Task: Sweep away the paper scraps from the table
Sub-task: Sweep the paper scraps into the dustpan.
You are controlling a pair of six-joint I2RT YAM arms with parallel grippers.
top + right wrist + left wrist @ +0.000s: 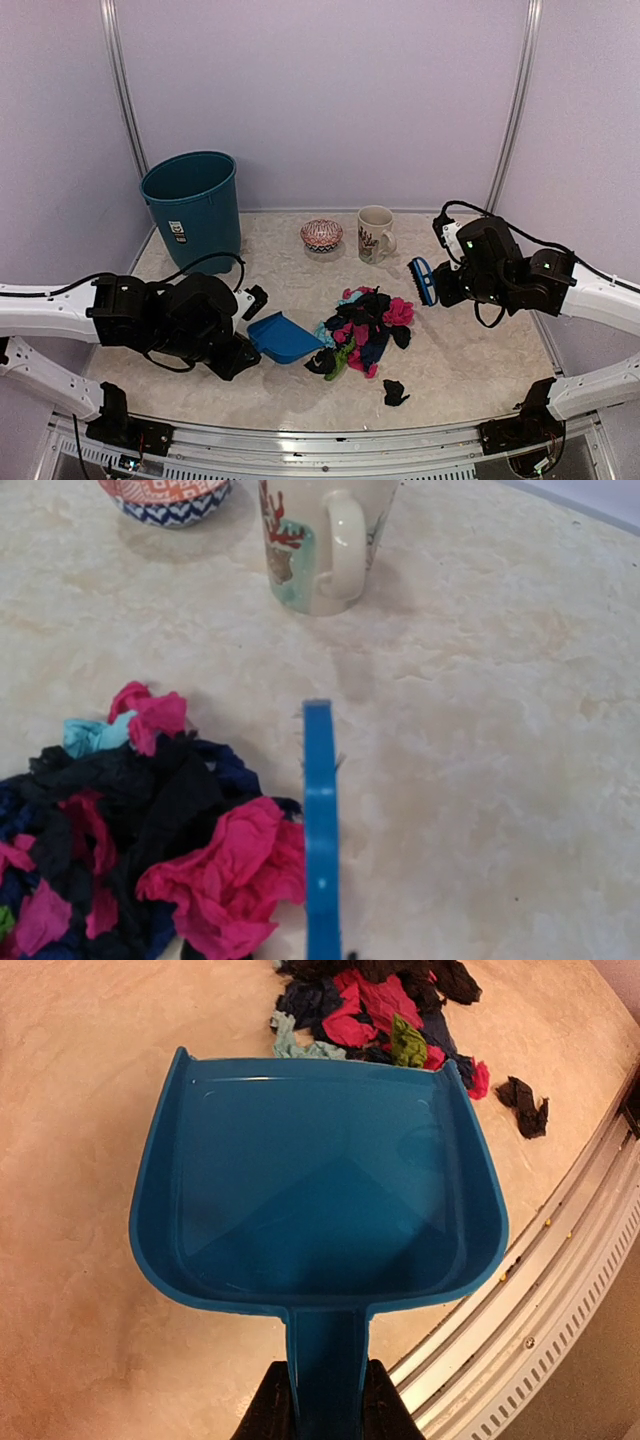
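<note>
The table [480, 350] carries everything, and the paper scraps [365, 330] lie heaped near its middle, between the two arms. The left gripper [328, 1405] is clamped on the handle of the dustpan [320, 1190], a finger [268, 1415] pressed to each side. The pan's open lip faces the heap from just beside it. The right gripper [441, 286] carries the brush [423, 280] on the heap's other side, clear of the paper. Its fingers are hidden from the wrist camera, but the brush hangs off the surface, so I take it as gripped.

To my eye the sweep is about to start. It should go best with the pan's lip pressed flat and steady, and the bristles set down behind the pile and drawn toward the pan in short strokes, so light wads don't skip past the sides. One black wad [395, 392] sits apart near the front edge and will want its own pass.

The tabletop is smooth, mottled beige like stone, framed in silver metal. The bin [192, 205] at the back left is a teal tapered tub. The dustpan is glossy blue plastic, shallow, with raised side walls. The mug [375, 233] looks like cream ceramic with a printed picture, and the small bowl [321, 235] beside it is patterned. The scraps are crumpled paper in pink, black, navy and green.
</note>
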